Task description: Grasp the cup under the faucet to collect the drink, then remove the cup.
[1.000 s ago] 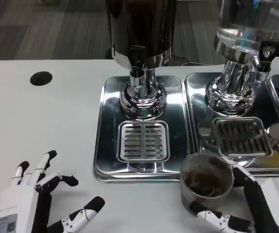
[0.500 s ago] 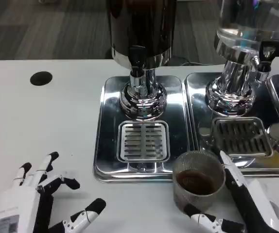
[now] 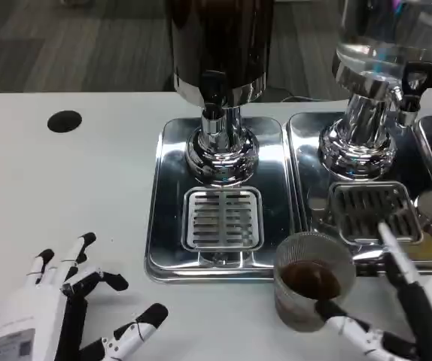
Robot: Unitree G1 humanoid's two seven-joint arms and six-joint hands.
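A ribbed clear cup [image 3: 311, 282] with dark drink in it stands upright on the white table, just in front of the steel drip tray [image 3: 163, 226]. The faucet [image 3: 214, 101] of the dark dispenser is behind it and to the left. My right hand [image 3: 415, 312] is at the bottom right beside the cup. Its thumb tip [image 3: 327, 307] touches the cup's lower front, and one long finger [image 3: 395, 252] points up, a gap away from the cup's right side. My left hand [image 3: 47, 316] hovers over the table at the bottom left, fingers spread, holding nothing.
A second steel tray [image 3: 306, 150] carries a clear dispenser [image 3: 374, 45] at the right. Both trays have slotted grates [image 3: 222, 218]. A black round hole [image 3: 65, 121] marks the table at the far left.
The cup has moved slightly left, off the tray's front edge. My right hand's fingers have come away from the cup's right side and shifted right. The left hand has barely moved.
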